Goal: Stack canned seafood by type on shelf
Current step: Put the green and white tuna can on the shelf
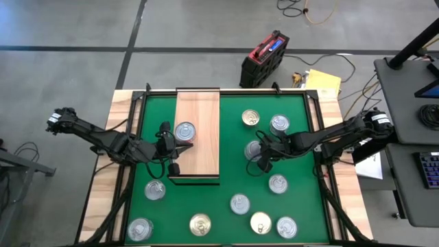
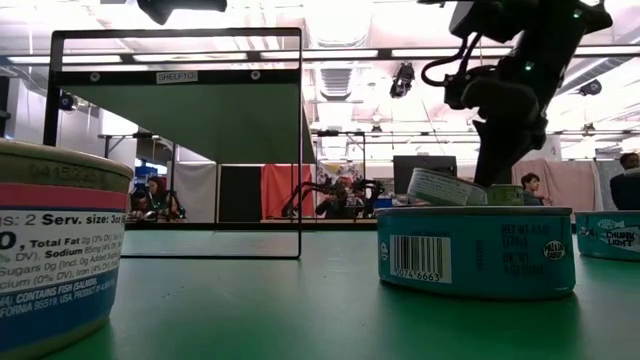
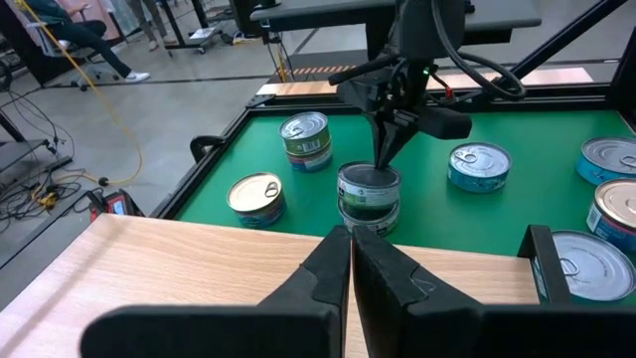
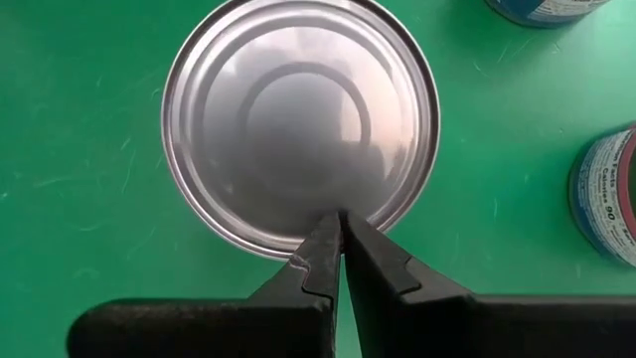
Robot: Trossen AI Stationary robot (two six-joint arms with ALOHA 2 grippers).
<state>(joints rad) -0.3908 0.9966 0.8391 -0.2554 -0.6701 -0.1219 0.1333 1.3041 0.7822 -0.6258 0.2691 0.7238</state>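
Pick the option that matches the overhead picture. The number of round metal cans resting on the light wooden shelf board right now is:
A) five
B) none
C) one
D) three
C: in the high view only one round silver-lidded metal can sits on the light wooden shelf board, beside the left pincer; every other can lies on the green table mat.

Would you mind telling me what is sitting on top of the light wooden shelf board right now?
One round silver-lidded tin sits on the light wooden shelf board near its left edge. The shut left gripper partly overhangs that edge, covering some board beneath.
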